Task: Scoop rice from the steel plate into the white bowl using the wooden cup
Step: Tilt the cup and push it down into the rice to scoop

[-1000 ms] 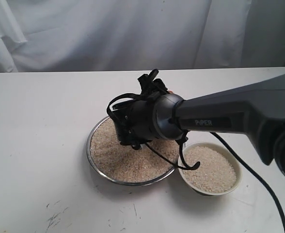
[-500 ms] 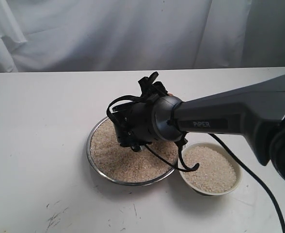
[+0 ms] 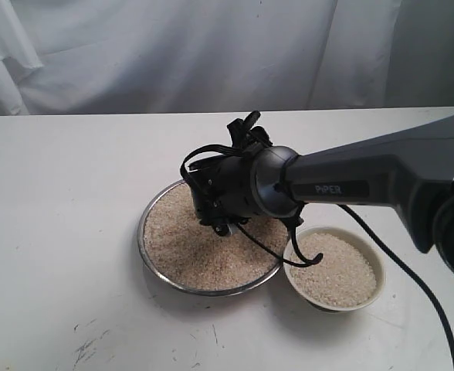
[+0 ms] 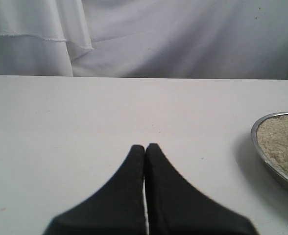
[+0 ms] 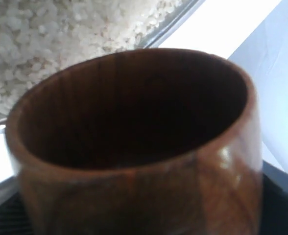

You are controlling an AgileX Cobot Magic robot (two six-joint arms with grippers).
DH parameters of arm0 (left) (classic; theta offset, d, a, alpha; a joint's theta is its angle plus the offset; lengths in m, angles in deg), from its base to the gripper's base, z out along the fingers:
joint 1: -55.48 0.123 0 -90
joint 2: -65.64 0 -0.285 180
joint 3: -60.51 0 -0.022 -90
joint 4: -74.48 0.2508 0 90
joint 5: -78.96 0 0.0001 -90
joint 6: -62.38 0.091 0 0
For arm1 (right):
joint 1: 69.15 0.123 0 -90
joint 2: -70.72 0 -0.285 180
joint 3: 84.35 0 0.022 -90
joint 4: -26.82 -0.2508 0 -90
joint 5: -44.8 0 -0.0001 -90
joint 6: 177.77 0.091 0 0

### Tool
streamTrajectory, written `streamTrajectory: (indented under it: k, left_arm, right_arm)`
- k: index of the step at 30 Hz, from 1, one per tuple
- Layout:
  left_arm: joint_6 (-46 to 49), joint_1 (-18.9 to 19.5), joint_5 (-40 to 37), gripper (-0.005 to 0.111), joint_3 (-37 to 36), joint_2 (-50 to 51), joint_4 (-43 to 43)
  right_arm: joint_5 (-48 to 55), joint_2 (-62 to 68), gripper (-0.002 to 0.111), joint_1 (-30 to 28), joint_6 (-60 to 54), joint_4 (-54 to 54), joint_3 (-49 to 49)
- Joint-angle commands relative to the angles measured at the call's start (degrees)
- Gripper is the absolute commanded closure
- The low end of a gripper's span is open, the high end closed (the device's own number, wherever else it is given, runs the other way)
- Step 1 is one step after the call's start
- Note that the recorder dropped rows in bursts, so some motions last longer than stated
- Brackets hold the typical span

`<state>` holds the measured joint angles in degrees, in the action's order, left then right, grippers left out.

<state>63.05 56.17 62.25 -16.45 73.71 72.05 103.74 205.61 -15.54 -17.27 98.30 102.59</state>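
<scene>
The wooden cup (image 5: 134,147) fills the right wrist view, glossy reddish-brown, its dark inside showing no rice. My right gripper (image 5: 144,200) is shut on it. Beyond its mouth lie the rice (image 5: 46,44) and the steel plate's rim (image 5: 168,29). In the exterior view my right arm (image 3: 343,182) reaches over the steel plate (image 3: 144,249) and its wrist hides the cup. Rice (image 3: 184,251) covers the plate. The white bowl (image 3: 375,267) stands just right of the plate, holding rice (image 3: 331,270). My left gripper (image 4: 145,147) is shut and empty above bare table.
A black cable (image 3: 412,286) trails from the right arm past the bowl toward the front right. White cloth (image 3: 211,54) hangs behind the table's back edge. The left wrist view shows the plate's edge (image 4: 261,156) off to one side.
The right wrist with the cup has shifted a little to the right over the plate, toward the bowl. The left gripper's earlier state is not shown.
</scene>
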Motion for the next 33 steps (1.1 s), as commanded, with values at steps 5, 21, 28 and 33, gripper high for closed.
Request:
streamTrajectory:
  k: [5, 21, 28, 33]
  left_arm:
    - [-0.2, -0.1, 0.4, 0.107, -0.3, -0.3, 0.0]
    - [-0.2, -0.1, 0.4, 0.107, -0.3, -0.3, 0.0]
    - [-0.2, -0.1, 0.4, 0.107, -0.3, -0.3, 0.0]
    - [-0.2, -0.1, 0.4, 0.107, -0.3, -0.3, 0.0]
  right_arm:
    - [-0.5, -0.3, 0.108, -0.3, -0.3, -1.5, 0.4]
    - [-0.1, 2.9, 0.108, 0.0, -0.3, -3.3, 0.4]
    - [-2.5, 4.3, 0.108, 1.4, -0.1, -2.8, 0.4]
    - [-3.1, 4.3, 0.108, 2.3, 0.2, -1.9, 0.4]
